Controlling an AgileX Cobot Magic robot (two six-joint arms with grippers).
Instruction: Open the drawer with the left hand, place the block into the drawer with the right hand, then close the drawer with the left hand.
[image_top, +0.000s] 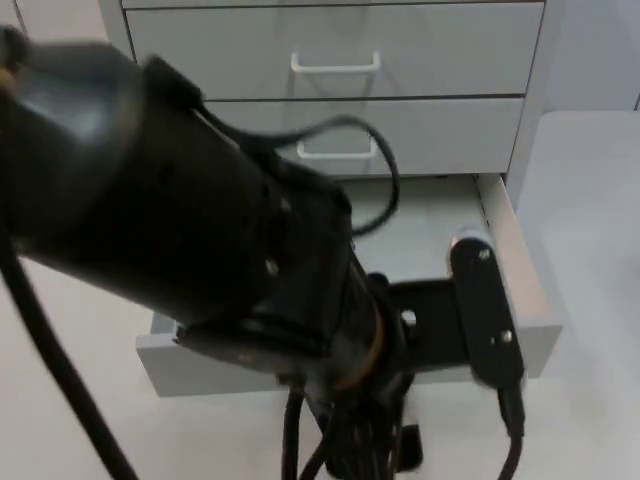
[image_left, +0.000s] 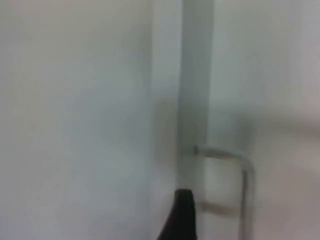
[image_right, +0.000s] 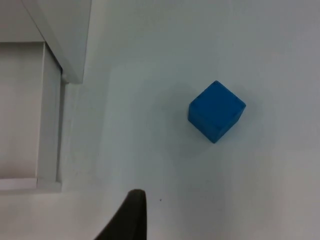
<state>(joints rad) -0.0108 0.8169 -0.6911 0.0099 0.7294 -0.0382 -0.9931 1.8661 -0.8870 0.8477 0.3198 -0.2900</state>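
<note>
Left arm (image_top: 180, 200) over open drawer (image_top: 520, 290)

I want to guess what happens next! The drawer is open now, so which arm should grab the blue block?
The right arm, probably. The blue block lies on the white table before the right gripper, beside the open drawer. The left arm hangs over the drawer front, near its handle.

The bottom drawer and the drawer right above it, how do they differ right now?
The bottom drawer is pulled out toward the camera, its inside open from above; the middle drawer is shut, flush with the cabinet front. The middle drawer's handle shows plainly; the bottom drawer's front is largely hidden behind the left arm. Both are pale grey, and they look the same width.
</note>
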